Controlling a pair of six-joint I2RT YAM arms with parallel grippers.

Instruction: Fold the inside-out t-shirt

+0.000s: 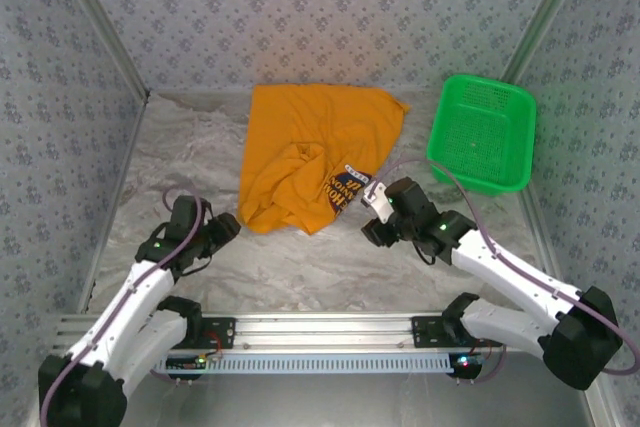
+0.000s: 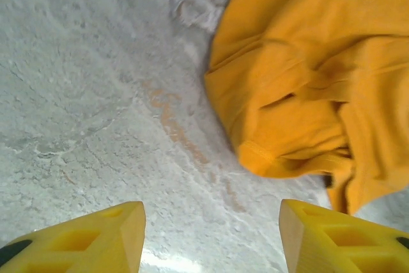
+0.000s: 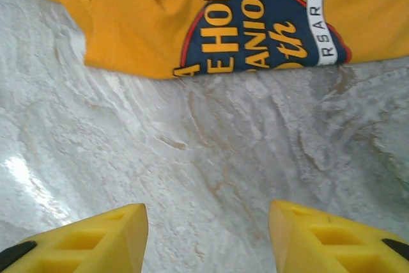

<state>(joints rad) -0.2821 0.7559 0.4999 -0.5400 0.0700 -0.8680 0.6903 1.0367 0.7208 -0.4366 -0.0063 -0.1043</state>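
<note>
t-shirt [image 1: 315, 152] on the table [image 1: 200, 152] centre, basket [image 1: 480, 137] to its right (just apart)

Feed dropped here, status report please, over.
Left gripper, right gripper open, empty, short of cloth. T-shirt crumpled, unfolded, print patch showing. Green basket off right, nothing blocking.

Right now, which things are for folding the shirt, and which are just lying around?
For the job:
orange-yellow t-shirt, crumpled on the table
left gripper, open
right gripper, open

Just lying about:
green basket, apart from the t-shirt
</note>
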